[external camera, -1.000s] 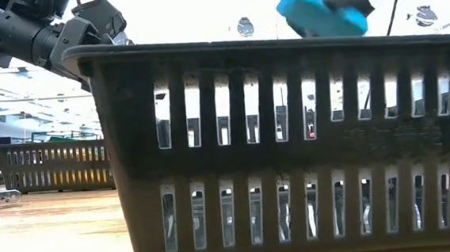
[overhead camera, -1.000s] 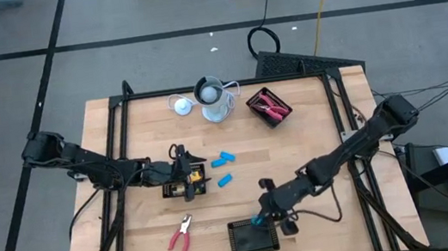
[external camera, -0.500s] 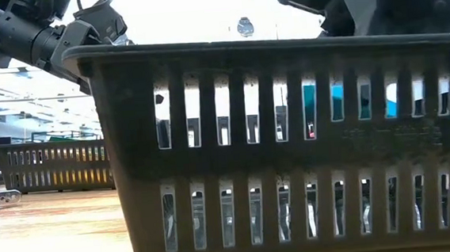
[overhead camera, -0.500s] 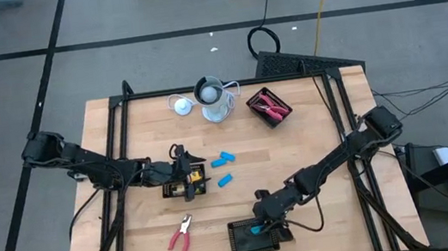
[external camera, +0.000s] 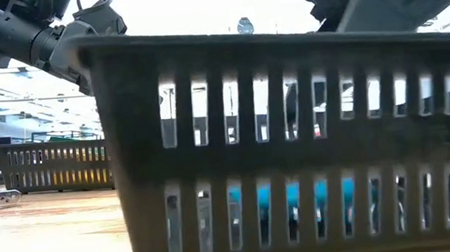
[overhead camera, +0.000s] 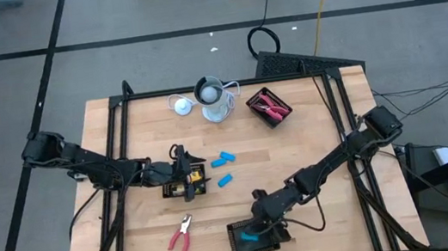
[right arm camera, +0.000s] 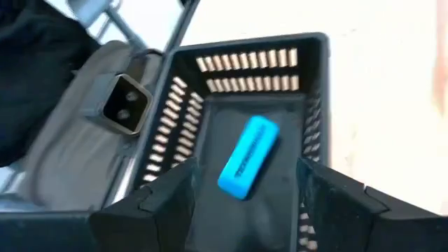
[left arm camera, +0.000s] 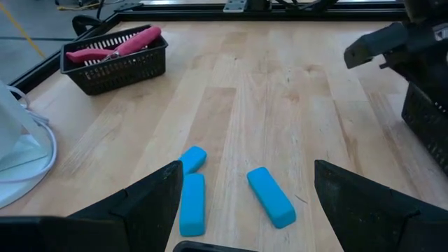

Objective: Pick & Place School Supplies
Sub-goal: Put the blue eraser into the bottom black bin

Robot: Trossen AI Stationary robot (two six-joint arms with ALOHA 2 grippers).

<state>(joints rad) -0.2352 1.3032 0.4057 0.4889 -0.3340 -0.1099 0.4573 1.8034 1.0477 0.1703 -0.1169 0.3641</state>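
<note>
My right gripper (overhead camera: pixel 256 228) hangs open over the near black tray (overhead camera: pixel 239 249). A light-blue oblong piece (right arm camera: pixel 248 156) lies flat on the tray's floor, between my right fingers and apart from them; in the low view the piece (external camera: pixel 293 197) shows through the tray's lower slots. My left gripper (overhead camera: pixel 185 174) stands open at mid-table, above a small tray holding yellow-and-black pieces (overhead camera: pixel 192 183). Three more blue pieces (left arm camera: pixel 270 197) (left arm camera: pixel 192 204) (left arm camera: pixel 194 158) lie on the wood ahead of it. Red-handled pliers (overhead camera: pixel 181 233) lie near the front edge.
A black tray with red-handled tools (overhead camera: pixel 268 105) stands at the back right. A pale cup (overhead camera: pixel 213 99) and a white disc (overhead camera: pixel 181 105) stand at the back middle. Bare wood lies between the blue pieces and the right edge.
My right gripper has gone toward the table's near-left, down over the near tray, with the blue piece. It has then opened and let go. The blue piece has dropped and now lies on the tray's floor.
</note>
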